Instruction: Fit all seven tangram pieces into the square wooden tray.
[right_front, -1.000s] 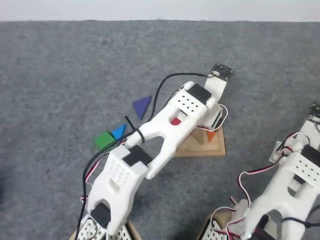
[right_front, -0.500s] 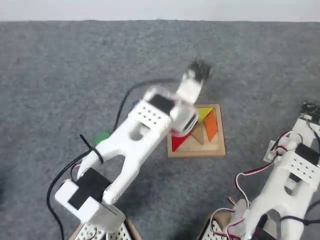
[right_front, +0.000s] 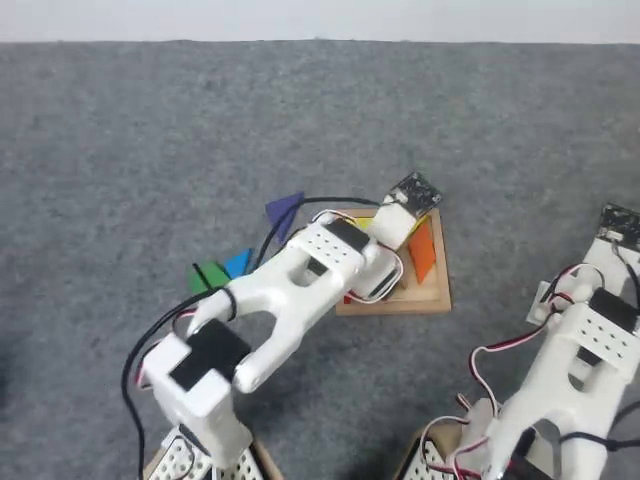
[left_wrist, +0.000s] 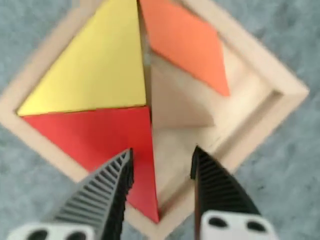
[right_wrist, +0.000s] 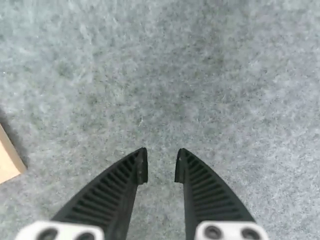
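Left gripper: the left gripper (left_wrist: 162, 152) hangs spread and empty, right above the square wooden tray (right_front: 410, 303).
Under it: one finger sits over the long edge of the flat red triangle (left_wrist: 100, 132), the other over bare tray floor.
Beyond its tips: a flat yellow triangle (left_wrist: 95, 70) and an orange parallelogram (left_wrist: 187, 42), both seated in the tray.
Off to its side: a purple triangle (right_front: 284, 211), a blue triangle (right_front: 238, 263) and a green piece (right_front: 209, 277) lie on the grey bench (right_front: 150, 130), well apart from the tray.
Seventh piece: cannot be made out.
Right gripper: the right gripper (right_wrist: 161, 160) is slightly parted and holds nothing, over bare bench.
Risk: dropping straight down would likely catch the red triangle's edge and push it into the open gap.
Risk: the pieces lie loose, so a shifted one could block the remaining pieces.
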